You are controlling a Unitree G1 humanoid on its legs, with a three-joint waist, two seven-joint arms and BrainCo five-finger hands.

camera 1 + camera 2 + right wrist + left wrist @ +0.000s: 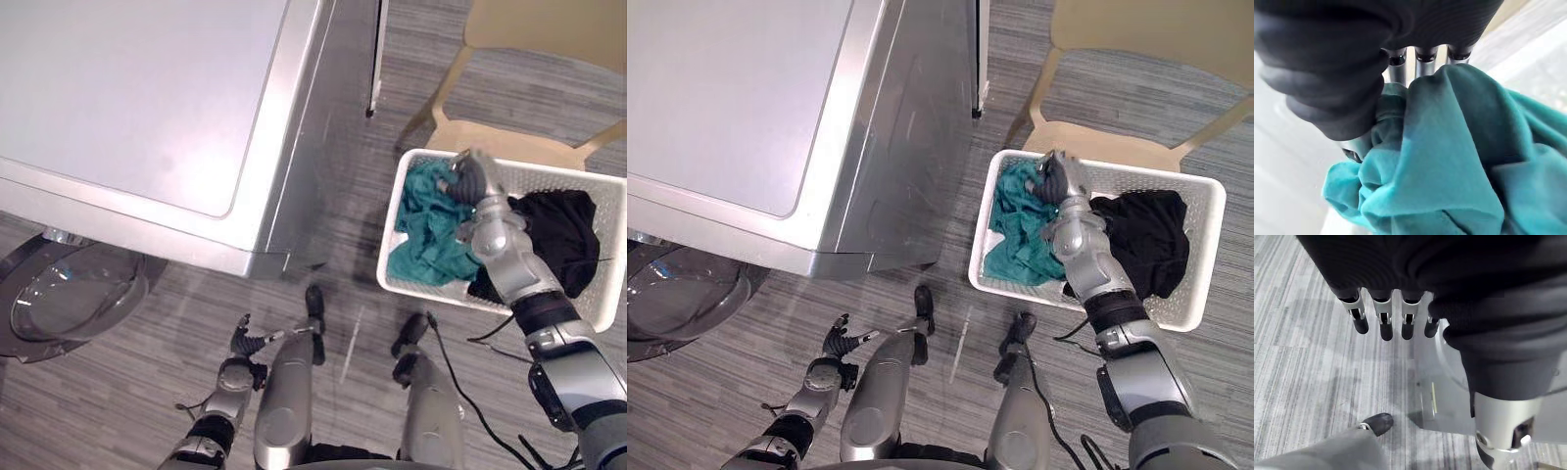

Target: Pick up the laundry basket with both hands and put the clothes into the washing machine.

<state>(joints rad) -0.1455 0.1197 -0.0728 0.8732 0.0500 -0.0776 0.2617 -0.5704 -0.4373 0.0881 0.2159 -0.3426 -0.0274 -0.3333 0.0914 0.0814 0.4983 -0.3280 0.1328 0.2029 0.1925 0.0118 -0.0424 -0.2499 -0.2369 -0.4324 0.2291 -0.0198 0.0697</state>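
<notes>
A white laundry basket (390,240) stands on a chair to the right of the washing machine (147,98). Inside it lie a teal garment (426,230) and a black garment (563,230). My right hand (472,178) reaches down into the basket's far left part; its fingers (1422,66) and thumb are curled into the bunched teal garment (1449,156). My left hand (245,345) hangs low above the floor in front of the machine, fingers (1381,318) straight and holding nothing.
The machine's round glass door (69,294) stands swung open at the lower left. A beige chair (509,127) stands right under the basket. Striped grey floor lies between the machine and the basket.
</notes>
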